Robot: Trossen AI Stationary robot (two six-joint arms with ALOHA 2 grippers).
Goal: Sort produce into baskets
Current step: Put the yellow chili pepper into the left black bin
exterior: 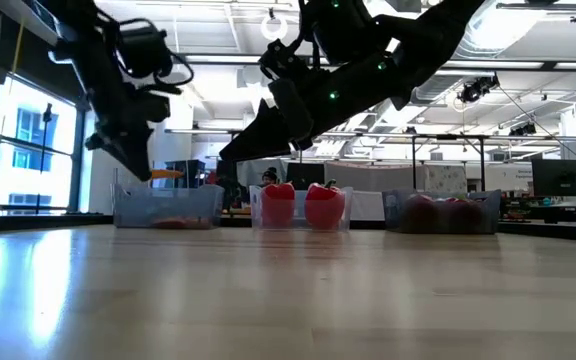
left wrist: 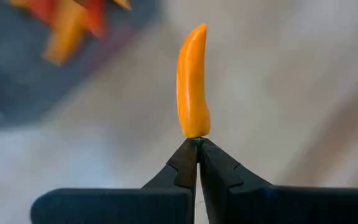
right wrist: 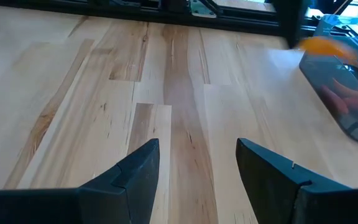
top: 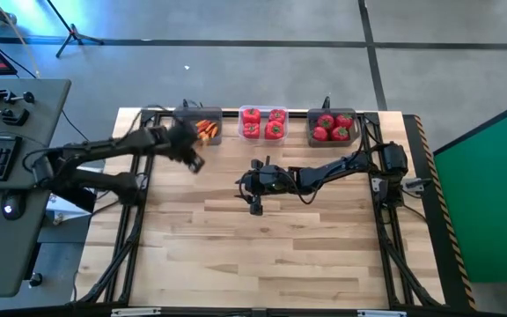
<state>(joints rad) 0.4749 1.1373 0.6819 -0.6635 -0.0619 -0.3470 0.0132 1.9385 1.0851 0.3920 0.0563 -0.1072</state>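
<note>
Only the left wrist view shows the chili pepper (left wrist: pixel 192 84) plainly: a smooth, glossy orange pod, tapered and slightly curved, standing straight out from the left gripper (left wrist: pixel 197 144), whose dark wedge-shaped tips pinch its blunt end. In the high view that gripper (top: pixel 194 163) hangs just short of the dark grey bin (top: pixel 202 129) of chili peppers. The right gripper (right wrist: pixel 197 155) hovers spread over bare pale wood planks (right wrist: pixel 104 93).
</note>
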